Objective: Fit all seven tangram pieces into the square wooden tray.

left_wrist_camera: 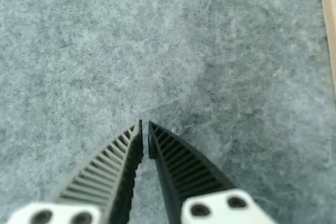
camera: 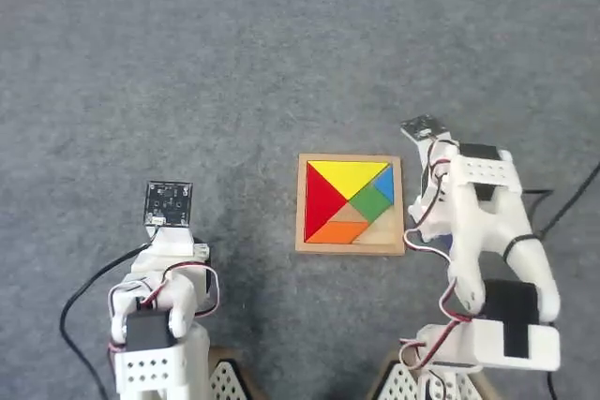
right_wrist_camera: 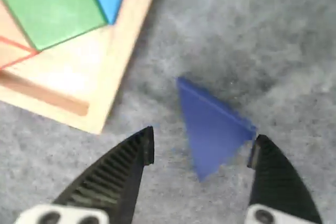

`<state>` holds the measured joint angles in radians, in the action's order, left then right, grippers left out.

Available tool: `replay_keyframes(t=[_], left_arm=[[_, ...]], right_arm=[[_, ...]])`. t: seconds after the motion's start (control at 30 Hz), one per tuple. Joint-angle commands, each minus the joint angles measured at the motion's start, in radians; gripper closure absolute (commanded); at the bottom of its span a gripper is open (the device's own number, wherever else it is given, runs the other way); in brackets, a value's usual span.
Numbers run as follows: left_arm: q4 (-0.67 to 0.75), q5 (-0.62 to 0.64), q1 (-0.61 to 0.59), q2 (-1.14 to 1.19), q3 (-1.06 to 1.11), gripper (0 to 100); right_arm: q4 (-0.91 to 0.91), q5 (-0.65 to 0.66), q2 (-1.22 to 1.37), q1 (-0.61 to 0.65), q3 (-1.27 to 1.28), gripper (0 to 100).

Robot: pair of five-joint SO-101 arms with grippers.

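Dark-blue triangle (right_wrist_camera: 212,124), seemingly one of the last loose pieces, lies on the grey worktop (right_wrist_camera: 262,35) just beside the wooden tray (right_wrist_camera: 113,72) with its two bare gaps, framed by the wide-spread, empty right pincer (right_wrist_camera: 203,136), while the left pincer (left_wrist_camera: 144,125) is closed on nothing.

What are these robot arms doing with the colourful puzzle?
They are filling a tangram puzzle. The right arm's fingers are open on either side of a dark blue triangle lying on the grey mat beside the wooden tray. Colourful pieces already sit inside, with one corner bare. The left arm's fingers are shut over bare mat.
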<state>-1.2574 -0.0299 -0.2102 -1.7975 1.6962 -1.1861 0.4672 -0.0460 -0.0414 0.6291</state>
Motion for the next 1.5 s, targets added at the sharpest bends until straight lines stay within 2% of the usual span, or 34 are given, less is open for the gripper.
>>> replay_keyframes(t=[0.0,0.1,0.37,0.53,0.77,1.07,1.27,1.33,1.47], left_arm=[[-0.003,0.017,-0.002,-0.018,-0.013,98],[-0.003,0.017,-0.002,-0.018,-0.013,98],[-0.003,0.017,-0.002,-0.018,-0.013,98],[-0.003,0.017,-0.002,-0.018,-0.013,98],[-0.003,0.017,-0.002,-0.018,-0.013,98],[-0.003,0.017,-0.002,-0.018,-0.013,98],[-0.003,0.017,-0.002,-0.018,-0.013,98],[-0.003,0.017,-0.002,-0.018,-0.013,98],[-0.003,0.017,-0.002,-0.018,-0.013,98]], right_arm=[[0.036,0.015,-0.007,-0.051,0.008,68.5],[0.036,0.057,-0.005,-0.087,0.021,68.5],[0.058,0.058,0.108,-0.170,-0.020,68.6],[0.110,0.063,0.156,-0.153,-0.089,68.5],[0.111,0.222,0.160,-0.054,-0.112,68.5],[0.116,0.233,0.160,-0.038,-0.114,68.5],[0.183,0.233,0.166,-0.036,-0.110,68.6],[0.183,0.230,0.166,-0.036,-0.110,70.8],[0.182,0.227,0.166,-0.036,-0.109,82.3]])
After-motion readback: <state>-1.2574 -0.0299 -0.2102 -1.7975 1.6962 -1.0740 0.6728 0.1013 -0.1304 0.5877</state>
